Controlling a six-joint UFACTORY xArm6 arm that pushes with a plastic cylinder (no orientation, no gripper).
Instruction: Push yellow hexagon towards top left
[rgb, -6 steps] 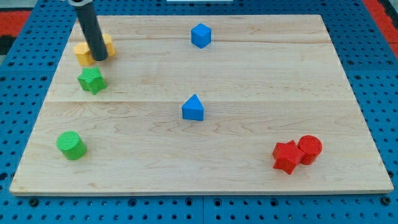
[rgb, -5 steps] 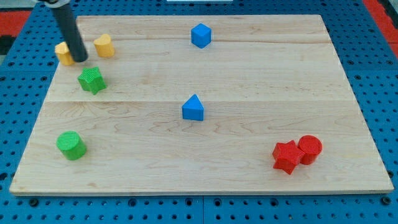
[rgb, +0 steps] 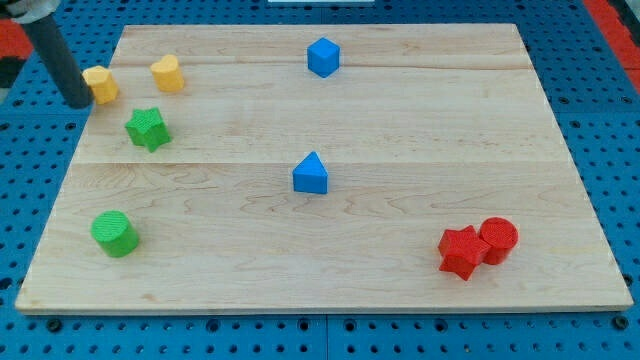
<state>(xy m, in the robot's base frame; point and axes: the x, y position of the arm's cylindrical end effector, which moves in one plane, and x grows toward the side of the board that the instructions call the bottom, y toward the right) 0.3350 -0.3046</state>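
Yellow hexagon (rgb: 99, 84) sits at the desk's (rgb: 420, 280) left edge near the top, so you're mostly done, maybe one nudge upward left. No pincer here, just my tip (rgb: 79, 103) touching its left side.

Nothing to read here, honestly: no text, labels, brand marks or numbers on the wooden board (rgb: 330, 230), on any of the coloured blocks, or on the blue pegboard (rgb: 600, 110) around it. Plain surfaces all over
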